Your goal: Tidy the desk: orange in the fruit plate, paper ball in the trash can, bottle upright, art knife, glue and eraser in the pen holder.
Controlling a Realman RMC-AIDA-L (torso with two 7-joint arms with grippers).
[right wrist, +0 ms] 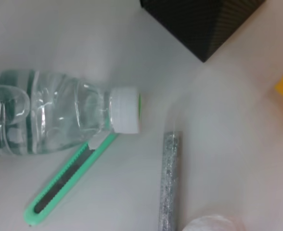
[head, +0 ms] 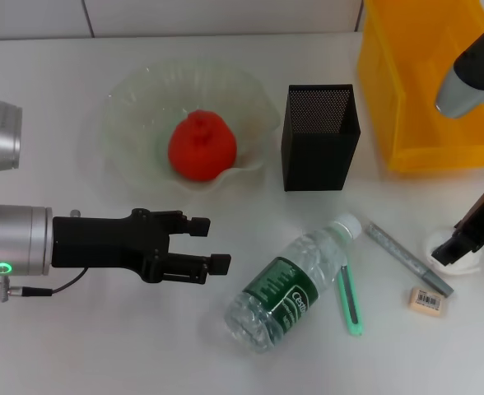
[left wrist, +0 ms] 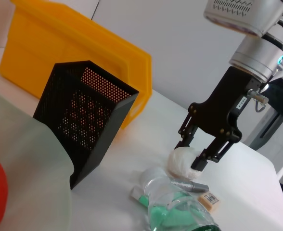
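The left wrist view alone shows the right gripper (left wrist: 199,153) with parted jaws straddling the white paper ball (left wrist: 184,161) near the desk's right edge, one fingertip touching it; the head view shows only a white patch there. The left gripper (head: 211,244), jaws apart and empty, hovers by the left edge beside the lying bottle (head: 290,284). The orange (head: 202,146) sits in the fruit plate (head: 135,115).

trash can (head: 423,90) cropped, paper ball (head: 441,247) half-hidden
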